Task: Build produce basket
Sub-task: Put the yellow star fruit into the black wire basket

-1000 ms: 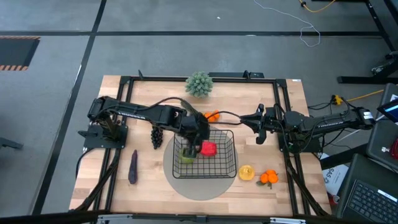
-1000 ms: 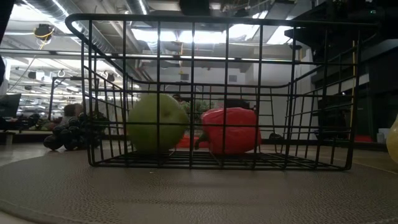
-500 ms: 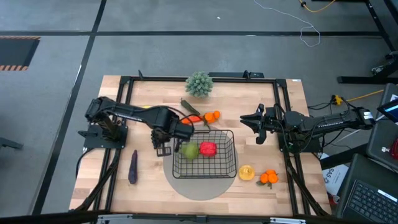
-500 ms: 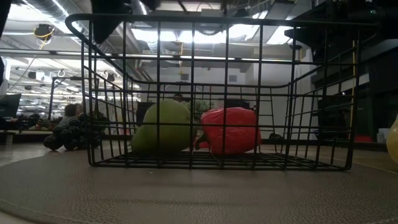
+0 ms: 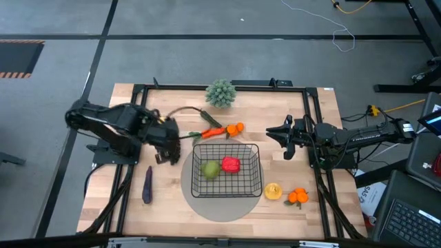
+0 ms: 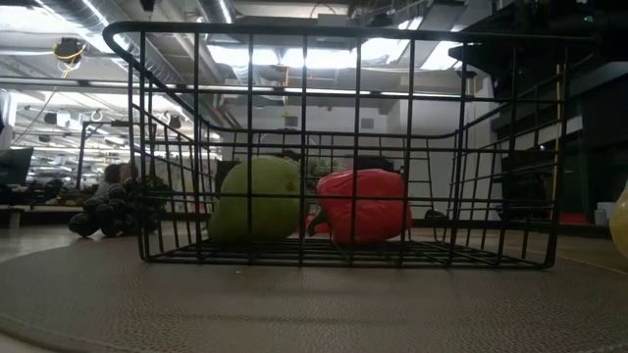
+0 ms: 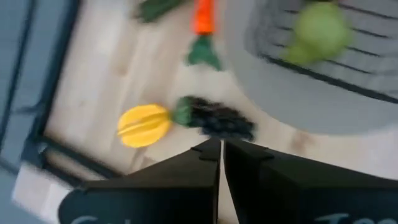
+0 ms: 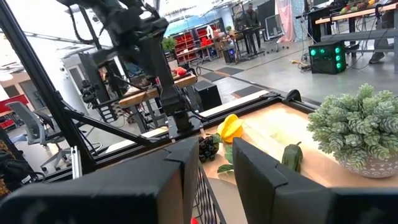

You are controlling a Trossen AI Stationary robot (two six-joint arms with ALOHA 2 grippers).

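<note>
The eggplant lay at the table's 8 o'clock, long axis running 12 to 6. The left gripper, fingers closed and empty, hovered over the grapes, nearer both than the right gripper, which idled part-open at 3 o'clock. The basket at centre held the pear and the pepper.

Wood table carried round grey mat at 6 o'clock, eggplant at 8, oranges at 4, spiky plant at 12.
</note>
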